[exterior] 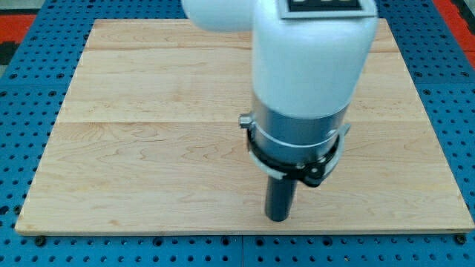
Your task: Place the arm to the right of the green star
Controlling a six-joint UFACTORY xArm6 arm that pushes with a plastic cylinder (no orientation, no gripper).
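My tip (pixel 277 219) rests on the wooden board (pixel 148 148) near the view's bottom edge, a little right of the middle. The white and grey arm body (pixel 308 81) rises above it and covers the upper middle of the board. No green star shows anywhere in the camera view. No other coloured block shows either. Anything behind the arm body is hidden.
The board lies on a blue pegboard surface (pixel 30 81) that frames it on all sides. The board's front edge (pixel 223 234) runs close below my tip.
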